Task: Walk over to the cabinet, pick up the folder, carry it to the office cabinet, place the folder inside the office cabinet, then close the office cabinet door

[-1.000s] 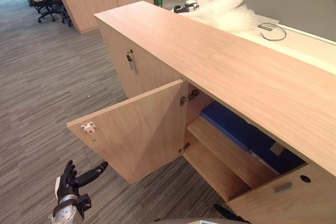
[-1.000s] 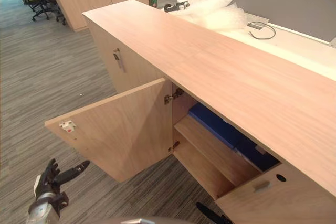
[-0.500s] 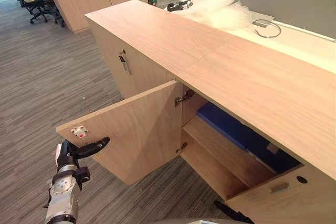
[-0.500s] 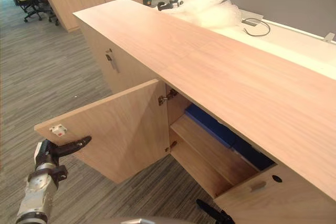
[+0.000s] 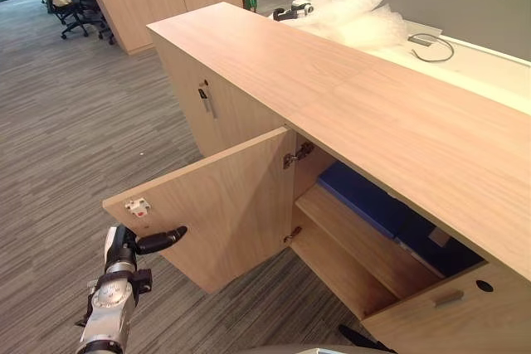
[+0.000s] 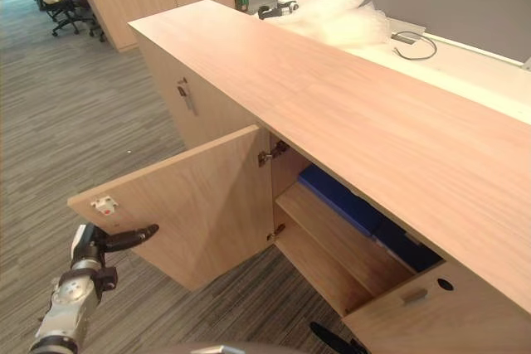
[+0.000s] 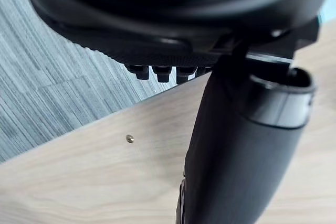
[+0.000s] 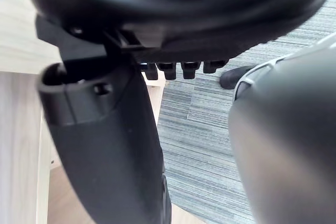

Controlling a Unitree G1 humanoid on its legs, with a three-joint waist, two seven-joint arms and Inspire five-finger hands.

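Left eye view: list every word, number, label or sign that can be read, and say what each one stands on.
No text here can be read.
The small white catch with a red spot on the open light wooden cabinet door carries no legible print.
The pale label on the blue folder lying on the upper shelf is too small to read.

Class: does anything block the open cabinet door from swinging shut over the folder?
Nothing visible does. The folder lies back on the shelf, inside the opening, and the left hand is by the door, near its free edge.
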